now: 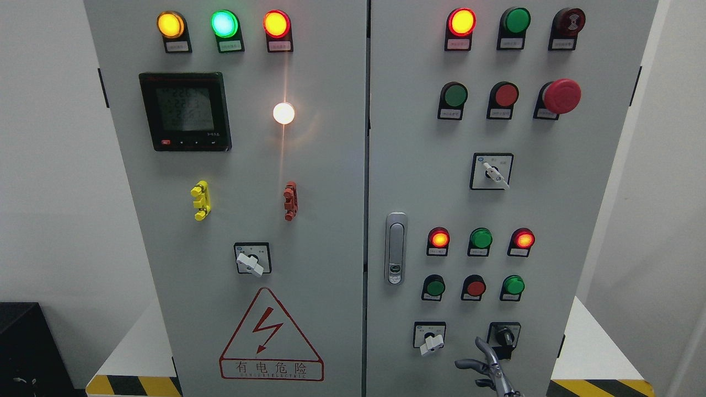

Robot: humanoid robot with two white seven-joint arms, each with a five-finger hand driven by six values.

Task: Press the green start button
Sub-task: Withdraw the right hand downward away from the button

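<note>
The grey control cabinet's right door (551,220) carries several green buttons: one in the upper row (455,95) and two in the lower row (434,287) (514,285), either side of a red button (475,287). I cannot tell which one is the start button. My right hand (470,353) rises from the bottom edge below that lower row, in front of the black selector switch (503,334). One finger points up, another sticks out to the left, and the hand holds nothing and touches no button. The left arm is out of view.
A red mushroom stop button (561,96) juts out at the upper right. A door handle (395,248) and two white-handled selector switches (431,343) (495,173) also protrude. The left door (331,248) has a meter, lamps and a warning triangle. Striped platform edges show at both bottom corners.
</note>
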